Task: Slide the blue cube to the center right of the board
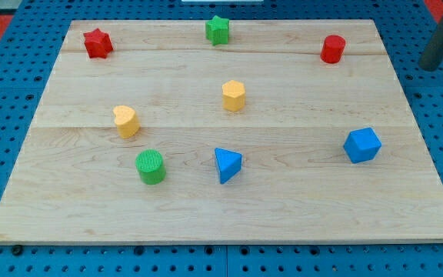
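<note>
The blue cube (pixel 361 145) sits on the wooden board (pixel 298 208) at the view's right, a little below the middle height. My tip (pixel 431 68) is at the lower end of the dark rod at the view's upper right. It is off the board's right edge, over the blue pegboard. It is up and to the right of the blue cube and apart from it, not touching any block.
A red cylinder (pixel 332 48) stands at the top right, a green star (pixel 218 29) at top centre, a red star (pixel 97 43) at top left. A yellow hexagon (pixel 234 95), a yellow heart (pixel 126 121), a green cylinder (pixel 151 166) and a blue triangle (pixel 227 165) lie centre and lower left.
</note>
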Motion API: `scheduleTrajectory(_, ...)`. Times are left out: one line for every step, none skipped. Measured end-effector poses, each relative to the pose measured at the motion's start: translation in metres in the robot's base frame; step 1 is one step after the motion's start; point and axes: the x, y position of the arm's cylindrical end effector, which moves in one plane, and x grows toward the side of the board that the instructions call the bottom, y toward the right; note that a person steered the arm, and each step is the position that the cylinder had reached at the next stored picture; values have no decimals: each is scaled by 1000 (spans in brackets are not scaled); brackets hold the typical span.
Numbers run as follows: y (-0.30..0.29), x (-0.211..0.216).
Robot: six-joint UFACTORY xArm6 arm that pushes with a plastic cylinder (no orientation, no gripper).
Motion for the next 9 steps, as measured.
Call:
scheduleTrajectory(-9, -37)
scheduleTrajectory(-59, -57)
scheduleTrajectory(-111, -6)
scheduleTrajectory(-135, 5)
scheduleTrajectory(-97, 43)
scheduleTrajectory(-61, 116)
scheduleTrajectory(-68, 189)
scheduleTrajectory(-140, 215)
scheduleTrajectory(-197, 197)
